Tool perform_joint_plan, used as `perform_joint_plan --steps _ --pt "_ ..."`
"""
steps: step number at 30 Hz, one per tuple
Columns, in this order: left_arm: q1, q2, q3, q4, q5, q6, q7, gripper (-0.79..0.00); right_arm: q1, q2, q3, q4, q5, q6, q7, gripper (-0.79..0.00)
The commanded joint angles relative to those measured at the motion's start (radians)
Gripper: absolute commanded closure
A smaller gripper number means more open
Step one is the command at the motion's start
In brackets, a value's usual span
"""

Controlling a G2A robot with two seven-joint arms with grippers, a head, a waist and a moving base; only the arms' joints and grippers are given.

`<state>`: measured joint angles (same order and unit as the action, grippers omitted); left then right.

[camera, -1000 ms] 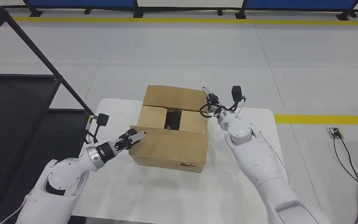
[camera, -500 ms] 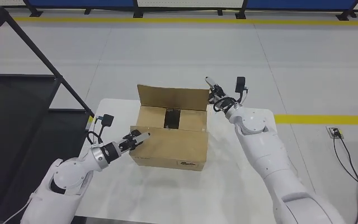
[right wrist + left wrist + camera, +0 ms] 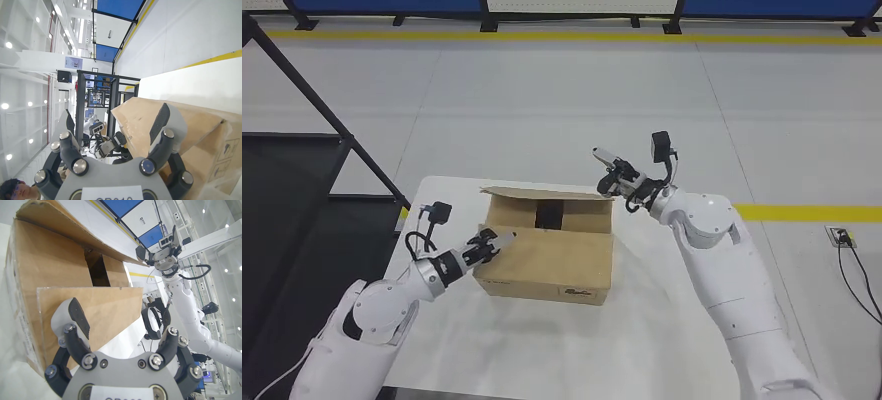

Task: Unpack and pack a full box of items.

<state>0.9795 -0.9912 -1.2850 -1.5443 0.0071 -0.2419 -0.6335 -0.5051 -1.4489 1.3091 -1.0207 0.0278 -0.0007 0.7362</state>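
Left fingers and right fingers gape at the box.

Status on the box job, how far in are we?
Well along. Done: the far flap stands lifted off the box. In hand: the right gripper sits at that flap's edge and the left gripper at the near flap, both with jaws open. Left: the inner flaps lie flat with only a dark gap between them, so folding the far and near flaps down over them remains.
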Motion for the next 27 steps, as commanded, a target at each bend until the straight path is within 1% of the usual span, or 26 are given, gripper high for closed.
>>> perform_joint_plan --steps 1,4,7,10,14,17,21,24,27 --pt "-0.004 -0.003 0.007 0.003 0.003 0.005 0.01 -0.785 -0.038 0.007 0.009 -0.086 -0.008 0.089 0.014 -0.785" --pt "-0.009 -0.006 0.015 0.01 0.018 0.017 0.028 -0.785 -0.081 0.017 0.015 -0.178 -0.019 0.191 0.046 -0.785" --pt "-0.013 -0.009 0.024 0.014 0.034 0.025 0.046 -0.785 -0.113 0.024 0.017 -0.233 -0.027 0.261 0.076 -0.785" --pt "-0.016 -0.013 0.031 0.016 0.054 0.032 0.067 -0.785 -0.134 0.03 0.011 -0.257 -0.033 0.306 0.104 -0.785" --pt "-0.016 -0.016 0.041 0.016 0.079 0.039 0.088 -0.785 -0.146 0.032 -0.007 -0.256 -0.034 0.345 0.099 -0.785" --pt "-0.015 -0.019 0.045 0.014 0.089 0.039 0.096 -0.785 -0.147 0.032 -0.027 -0.243 -0.032 0.355 0.097 -0.785" --pt "-0.002 -0.019 0.038 -0.001 0.103 0.031 0.11 -0.785 -0.156 0.032 -0.04 -0.227 -0.016 0.338 0.093 -0.785" --pt "0.018 -0.017 0.018 -0.027 0.113 0.004 0.122 -0.785 -0.165 0.033 -0.042 -0.22 -0.003 0.313 0.077 -0.785" --pt "0.045 -0.012 -0.02 -0.056 0.108 -0.018 0.141 -0.785 -0.176 0.033 -0.045 -0.219 0.012 0.289 0.062 -0.785"
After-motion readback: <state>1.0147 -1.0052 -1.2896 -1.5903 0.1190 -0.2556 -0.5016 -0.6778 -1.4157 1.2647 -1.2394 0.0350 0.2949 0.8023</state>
